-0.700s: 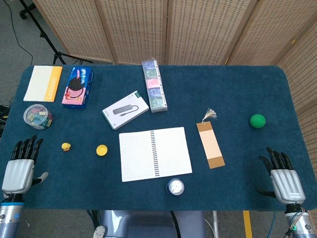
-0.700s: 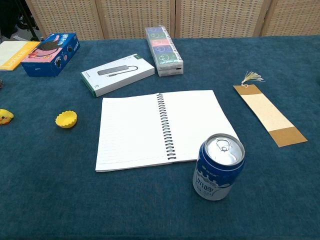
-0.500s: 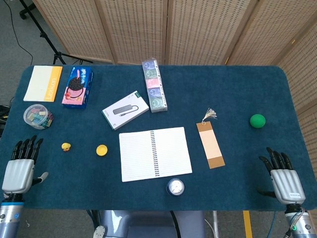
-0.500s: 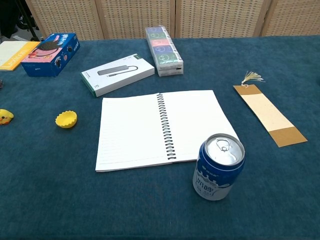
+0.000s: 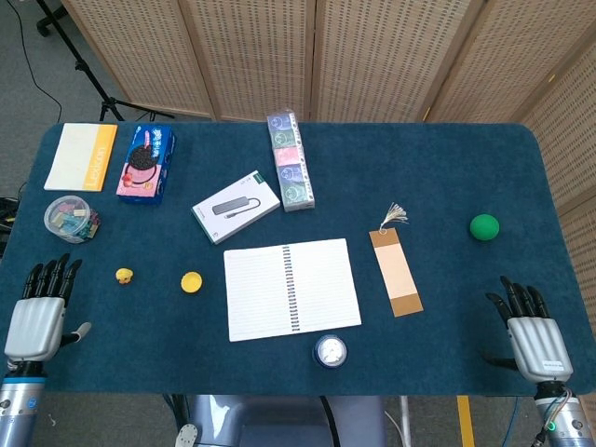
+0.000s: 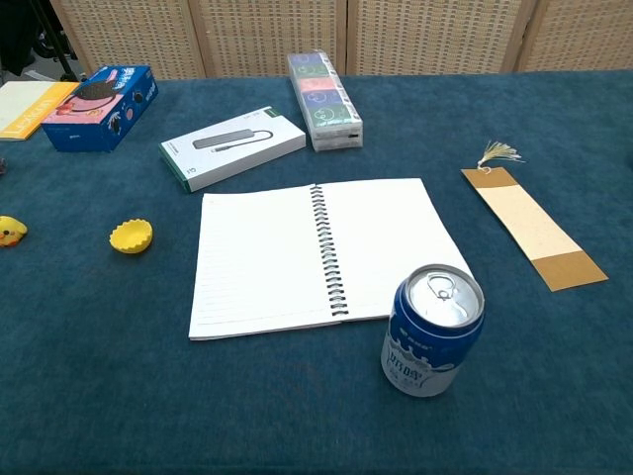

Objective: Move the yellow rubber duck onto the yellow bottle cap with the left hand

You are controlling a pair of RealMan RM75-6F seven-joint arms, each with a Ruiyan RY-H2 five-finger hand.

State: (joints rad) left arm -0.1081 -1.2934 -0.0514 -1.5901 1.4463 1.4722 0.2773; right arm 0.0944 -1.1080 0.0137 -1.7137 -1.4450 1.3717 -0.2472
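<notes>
A small yellow rubber duck (image 5: 124, 276) stands on the blue table cloth at the left; the chest view shows the duck (image 6: 10, 232) at its left edge. The yellow bottle cap (image 5: 191, 281) lies open side up a short way right of it, also seen as the cap (image 6: 131, 237) in the chest view. My left hand (image 5: 39, 315) is held above the table's front left corner, fingers straight and apart, holding nothing, left of and nearer than the duck. My right hand (image 5: 531, 333) is held open and empty above the front right corner.
An open spiral notebook (image 5: 291, 288) lies right of the cap, with a blue can (image 5: 330, 351) in front of it. A clear tub of clips (image 5: 73, 219), a cookie box (image 5: 147, 164), a grey adapter box (image 5: 236, 206), a bookmark (image 5: 395, 270) and a green ball (image 5: 483, 226) sit further off.
</notes>
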